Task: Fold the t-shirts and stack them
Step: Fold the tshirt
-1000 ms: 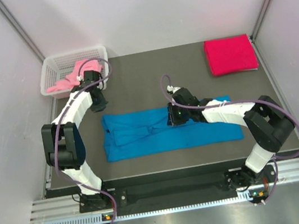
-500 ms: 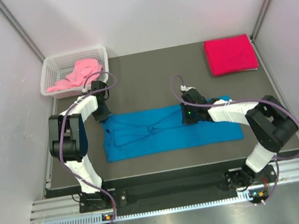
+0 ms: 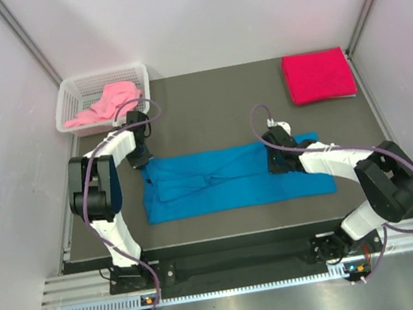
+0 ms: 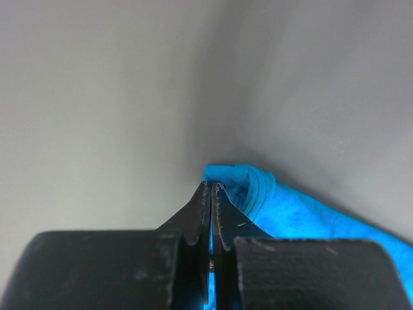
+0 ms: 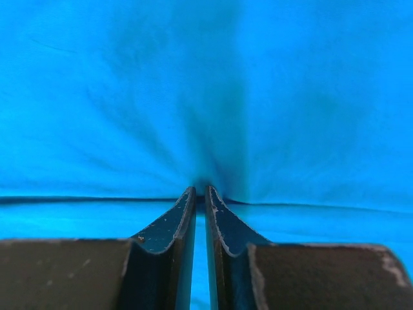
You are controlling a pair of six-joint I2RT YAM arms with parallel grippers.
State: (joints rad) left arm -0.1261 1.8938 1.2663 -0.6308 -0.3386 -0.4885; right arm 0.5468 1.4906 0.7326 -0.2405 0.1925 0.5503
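Observation:
The bright blue t-shirt (image 3: 227, 187) lies as a long, partly folded strip across the middle of the table. My left gripper (image 3: 141, 160) is at its far left corner, jaws shut on the rolled blue edge (image 4: 248, 187), as the left wrist view (image 4: 211, 184) shows. My right gripper (image 3: 274, 165) is on the lengthwise crease midway across the shirt's right part, jaws shut and pinching a pucker of blue cloth (image 5: 213, 116), as the right wrist view (image 5: 200, 190) shows. The crimson red t-shirt (image 3: 318, 76) lies folded at the far right. The light pink t-shirt (image 3: 104, 102) is bunched in the basket.
A white mesh basket (image 3: 71, 94) stands at the far left corner, just behind my left arm. The enclosure walls stand close on both sides. The dark table mat (image 3: 207, 108) shows between the basket and the red shirt.
My right gripper has slid to the right along the blue shirt's middle crease. My left gripper came down from beside the basket to the shirt's far left corner.

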